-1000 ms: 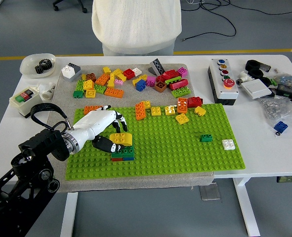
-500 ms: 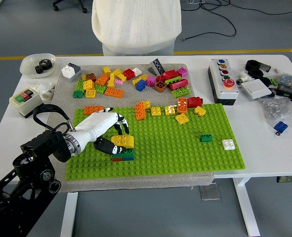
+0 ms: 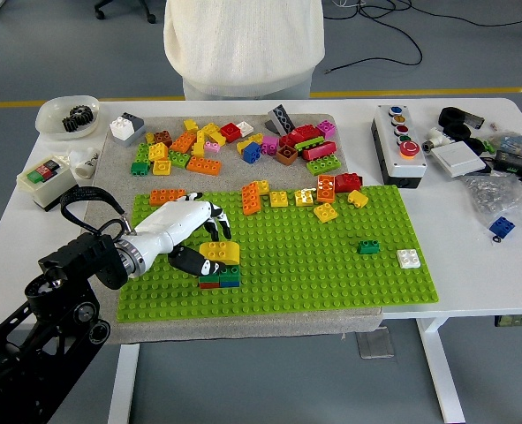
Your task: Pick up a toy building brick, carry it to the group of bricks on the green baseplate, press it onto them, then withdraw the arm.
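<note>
**Yellow brick under the left hand, on the small stack**

The left hand [image 3: 192, 231] lies over the near-left part of the green baseplate [image 3: 331, 265], its fingers curled down around the yellow brick [image 3: 220, 253], thumb against the brick's near long side. That brick sits just right of the palm, its long axis running left to right, and it rests on a low stack [image 3: 218, 278] of red, green and blue bricks (whether it is fully seated on the studs cannot be told from here). The relation that matters: the brick is directly beneath and slightly right of the fingertips, so pressing would go straight down and withdrawing would go back toward the left edge. Only the left arm is in view, so it is the nearer one by default.

Counts: one baseplate; one yellow brick in hand; one stack beneath it. Farther right on the plate stand one small dark green brick [image 3: 368, 246] and one white brick [image 3: 409, 258], well apart from the stack. A loose pile of bricks [image 3: 243, 146] (too many to count surely) lies on the desk [image 3: 472, 256] beyond the plate, before a person in a white top [image 3: 243, 44].
</note>
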`<move>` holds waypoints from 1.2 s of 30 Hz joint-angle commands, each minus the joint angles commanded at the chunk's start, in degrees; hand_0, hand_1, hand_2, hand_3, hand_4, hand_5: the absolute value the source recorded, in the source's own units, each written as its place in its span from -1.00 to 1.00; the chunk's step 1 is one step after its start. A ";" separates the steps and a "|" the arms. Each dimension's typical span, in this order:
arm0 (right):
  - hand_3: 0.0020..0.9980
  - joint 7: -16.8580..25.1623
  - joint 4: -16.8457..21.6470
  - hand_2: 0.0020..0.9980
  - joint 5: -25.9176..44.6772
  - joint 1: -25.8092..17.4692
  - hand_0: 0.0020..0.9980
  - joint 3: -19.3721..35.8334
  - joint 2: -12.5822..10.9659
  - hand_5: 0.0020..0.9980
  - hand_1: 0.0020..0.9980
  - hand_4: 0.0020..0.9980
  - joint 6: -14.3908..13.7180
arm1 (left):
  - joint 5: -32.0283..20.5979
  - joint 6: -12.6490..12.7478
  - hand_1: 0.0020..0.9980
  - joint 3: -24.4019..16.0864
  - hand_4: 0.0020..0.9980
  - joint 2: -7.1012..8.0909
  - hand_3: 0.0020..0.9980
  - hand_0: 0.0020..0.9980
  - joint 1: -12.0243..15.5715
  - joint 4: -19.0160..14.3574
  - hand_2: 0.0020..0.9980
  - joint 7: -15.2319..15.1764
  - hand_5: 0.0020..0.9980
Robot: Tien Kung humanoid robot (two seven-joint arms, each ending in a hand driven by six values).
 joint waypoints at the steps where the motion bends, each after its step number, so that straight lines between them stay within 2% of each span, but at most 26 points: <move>1: 0.27 0.00 0.00 0.43 0.00 0.01 0.49 0.00 0.00 -0.03 0.29 0.79 -0.01 | -0.01 -0.02 0.21 0.00 0.65 0.01 0.02 1.00 -0.03 0.01 -0.11 -0.02 -1.00; 36: 0.27 0.08 0.00 0.44 0.00 0.01 0.49 -0.36 0.12 -0.02 0.29 0.79 0.09 | 0.85 -0.34 0.27 -0.12 0.70 -0.33 0.01 1.00 -0.30 1.34 -0.11 -0.49 -1.00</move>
